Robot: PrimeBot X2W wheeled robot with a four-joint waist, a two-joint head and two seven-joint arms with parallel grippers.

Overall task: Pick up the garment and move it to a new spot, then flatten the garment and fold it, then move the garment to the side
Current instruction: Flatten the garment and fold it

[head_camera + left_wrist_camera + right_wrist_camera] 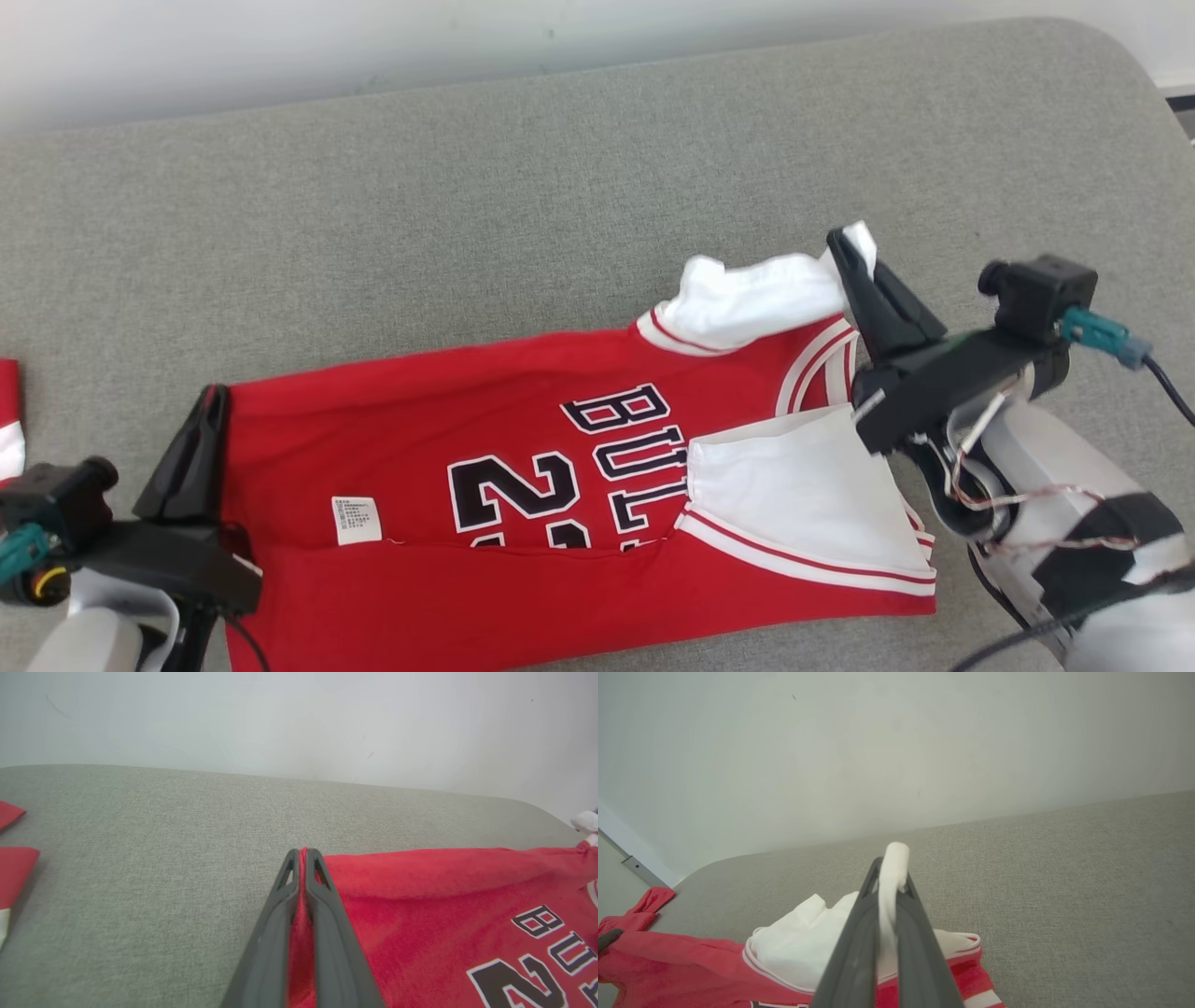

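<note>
Head view: red basketball jersey with black, white-edged lettering and white sleeve parts [420, 439] spread lengthwise across a grey woven upholstered surface [467, 187]. Front up, near long edge apparently turned over along a crease cutting through the number, small white care label [357, 520] showing beside that crease. Left gripper [215, 397] at the hem corner, long dark fingers clamped on a pinch of red cloth, seen in the left wrist view as fabric squeezed flat between them. Right gripper [861, 254] at the shoulder end, clenched on a strip of the white sleeve fabric [747, 299], raised a little off the surface. In the right wrist view, white cloth poking out past the fingertips. Separate red-and-white cloth [7, 420] at the far left edge, apart from the jersey.

Probably mid-fold, far edge held at both ends.

Possible trouble from here:
- Narrow bite on the right, just a strip of sleeve and not the body of the shirt. Likely to slip free under a firm pull, dropping the shoulder end in a heap.
- Uneven tension between the two holds, dragging the existing crease askew or undoing the turned-over edge.
- Loose white sleeve bunched near the collar, liable to get trapped inside the next fold as a lump.
- Sweeping too far left, catching the other cloth.
</note>
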